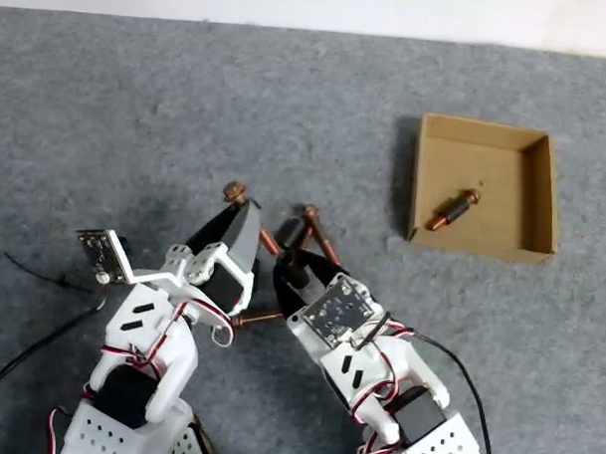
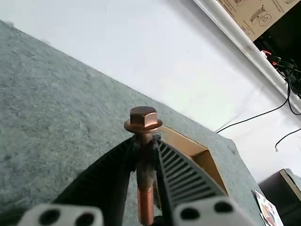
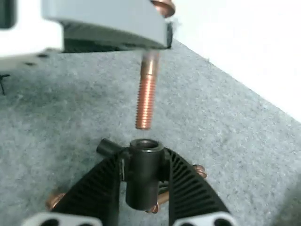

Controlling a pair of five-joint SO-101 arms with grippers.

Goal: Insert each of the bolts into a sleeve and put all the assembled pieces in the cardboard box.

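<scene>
My left gripper (image 2: 146, 142) is clamped on a copper bolt (image 2: 143, 120), my right gripper (image 3: 143, 157) on a black sleeve (image 3: 142, 176), both at lower centre of the high view. The threaded tip hangs just above the bore; I should line up both axes first, then push gently.

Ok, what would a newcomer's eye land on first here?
The copper-coloured threaded bolt, gripped in the left hand, points its tip at the open end of the black cylindrical sleeve held by the right hand. Off to the right in the high view, the shallow cardboard box holds one assembled piece.
</scene>
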